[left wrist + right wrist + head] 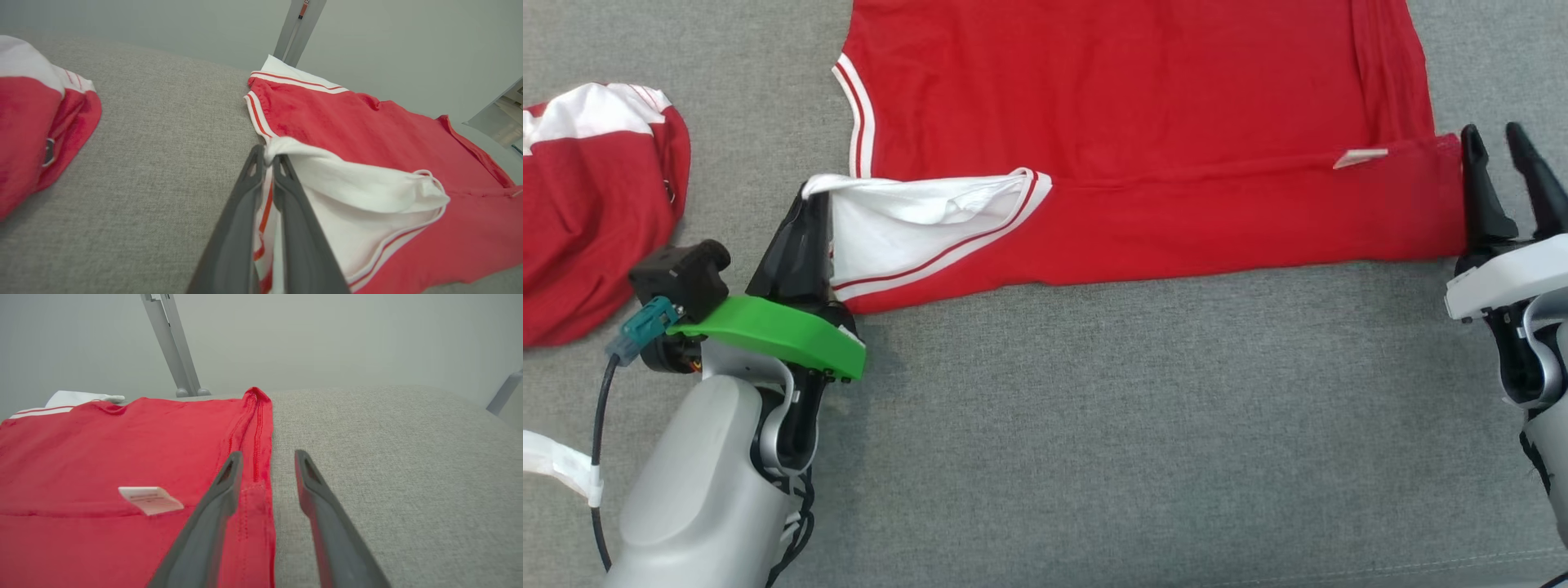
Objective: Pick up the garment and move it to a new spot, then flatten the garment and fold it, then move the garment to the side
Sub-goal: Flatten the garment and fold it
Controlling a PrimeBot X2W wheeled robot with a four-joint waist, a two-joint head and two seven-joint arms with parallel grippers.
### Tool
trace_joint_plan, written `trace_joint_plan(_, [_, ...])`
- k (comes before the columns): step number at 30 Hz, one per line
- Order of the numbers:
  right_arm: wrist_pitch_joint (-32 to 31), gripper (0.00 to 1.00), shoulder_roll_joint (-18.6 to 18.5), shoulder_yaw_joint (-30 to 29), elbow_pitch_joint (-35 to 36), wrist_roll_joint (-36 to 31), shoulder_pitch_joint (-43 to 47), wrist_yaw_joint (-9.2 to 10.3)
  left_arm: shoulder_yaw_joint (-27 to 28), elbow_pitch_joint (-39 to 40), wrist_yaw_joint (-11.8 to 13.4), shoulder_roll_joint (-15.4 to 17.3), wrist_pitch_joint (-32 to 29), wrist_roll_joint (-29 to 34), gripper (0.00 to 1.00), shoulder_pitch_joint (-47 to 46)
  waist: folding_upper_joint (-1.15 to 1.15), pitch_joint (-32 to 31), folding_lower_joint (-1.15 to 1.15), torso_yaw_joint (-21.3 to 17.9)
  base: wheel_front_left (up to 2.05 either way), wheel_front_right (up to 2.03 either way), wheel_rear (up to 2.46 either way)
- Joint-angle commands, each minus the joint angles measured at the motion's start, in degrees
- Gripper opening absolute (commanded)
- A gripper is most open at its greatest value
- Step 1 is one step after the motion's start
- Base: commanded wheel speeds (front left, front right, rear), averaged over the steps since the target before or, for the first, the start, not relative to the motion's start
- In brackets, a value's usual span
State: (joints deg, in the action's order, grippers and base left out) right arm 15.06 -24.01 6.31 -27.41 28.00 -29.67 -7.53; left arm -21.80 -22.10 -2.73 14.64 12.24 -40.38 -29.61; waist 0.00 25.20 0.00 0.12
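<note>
Head view: the garment [1143, 122], red with white trim, lies spread on the grey surface [1094, 425], filling the frame from 10 to 2 o'clock. Its near band appears doubled over the body, with a white label [1360, 157] exposed at 3 o'clock. The left fingers [796, 245] are clamped together on the white sleeve at the garment's 8 o'clock corner. The right fingers [1482, 188] stand apart at the 4 o'clock corner, holding nothing. A second red-and-white garment [596, 220] sits at 9 o'clock, well apart.

Left wrist view: the left fingers [239, 220] pinch the white sleeve [367, 192] at its edge, with cloth bunched between the tips.

Right wrist view: the right fingers [212, 518] straddle the stitched hem [257, 428], one over red cloth and one over bare surface.

Step in hand, as judged: the fold, with the first lengthwise turn laid down. The next move calls for the left fingers to open and let go of the sleeve without dragging it, then for both arms to take fresh holds for the following fold.

Limits: the garment's far part is cut off at 12 o'clock in the head view. The second garment is cut off at 9 o'clock. Whether the right fingers touch the cloth cannot be told.
</note>
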Motion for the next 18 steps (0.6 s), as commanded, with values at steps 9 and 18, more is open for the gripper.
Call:
trace_joint_plan(9, [0.15, 1.0, 2.07, -5.52, 8.19, -2.52, 7.87, 0.07, 2.75, 3.15, 3.1, -1.4, 2.53, 0.21, 1.0, 8.37, 0.0, -2.15, 0.0, 0.31, 0.0, 0.0, 0.0])
trace_joint_plan(18, [0.15, 1.0, 3.69, -6.61, 9.46, -1.37, 12.77, 0.07, 2.61, 4.58, 4.55, -3.17, 1.03, -2.99, 1.0, 15.7, 0.0, -2.38, 0.0, -0.27, 0.0, 0.0, 0.0])
